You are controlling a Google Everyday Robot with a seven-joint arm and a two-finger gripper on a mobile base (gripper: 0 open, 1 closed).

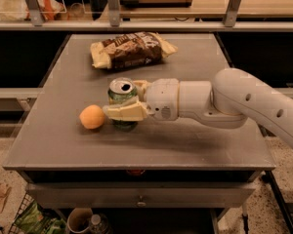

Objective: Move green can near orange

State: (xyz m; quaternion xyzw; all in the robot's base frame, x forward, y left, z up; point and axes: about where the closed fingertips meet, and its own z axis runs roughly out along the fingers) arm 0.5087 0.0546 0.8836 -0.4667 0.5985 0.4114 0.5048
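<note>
The green can [121, 92] stands upright near the middle of the grey table [195, 140], its silver top with the pull-tab opening facing up. My gripper [124, 101] reaches in from the right and is shut on the can, one cream finger [126, 112] across its front and the other behind it. The orange [92, 117] sits on the table just left of the can, a small gap between them. The can's base seems to rest on the table.
A brown and cream snack bag [129, 49] lies at the back of the table. A shelf rail with metal posts [112, 6] runs behind the table. My white arm [244, 104] spans the right half of the table.
</note>
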